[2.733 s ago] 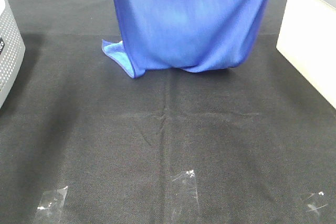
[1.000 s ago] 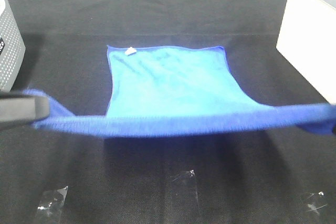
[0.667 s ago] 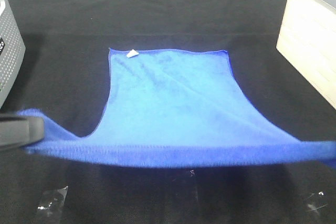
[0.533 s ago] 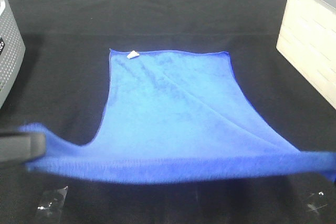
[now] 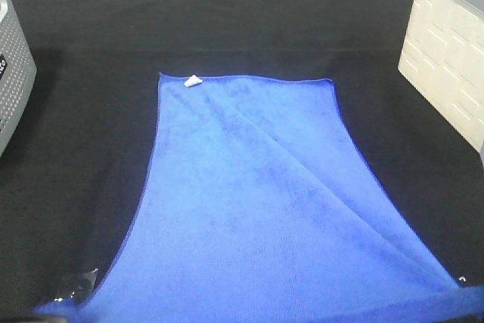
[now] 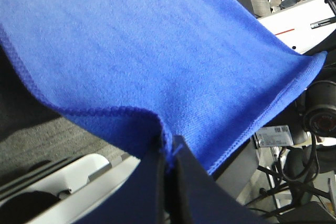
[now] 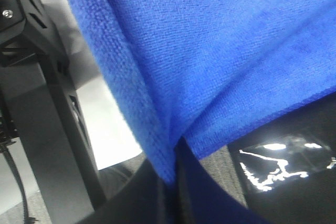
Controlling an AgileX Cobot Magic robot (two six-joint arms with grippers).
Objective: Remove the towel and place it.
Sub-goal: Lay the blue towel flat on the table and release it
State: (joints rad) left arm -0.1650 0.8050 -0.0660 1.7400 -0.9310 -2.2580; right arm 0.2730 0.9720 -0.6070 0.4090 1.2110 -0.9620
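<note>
The royal-blue towel (image 5: 257, 202) lies spread over the black table cover (image 5: 227, 20), its far edge with the small white tag (image 5: 192, 80) flat on the table and its near edge stretched across the bottom of the exterior view. My left gripper (image 6: 167, 153) is shut on the towel's (image 6: 157, 51) near left corner. My right gripper (image 7: 176, 153) is shut on the towel's (image 7: 210, 51) near right corner. Both grippers are out of frame in the exterior view.
A grey perforated bin (image 5: 11, 73) stands at the left edge. A white box (image 5: 446, 58) stands at the right edge. Clear tape patches (image 5: 76, 284) are stuck on the cover near the front.
The towel was hanging at the back, then was laid down. Its held near edge has moved toward the front and down, spreading the cloth over the table. Both grips are unchanged.
</note>
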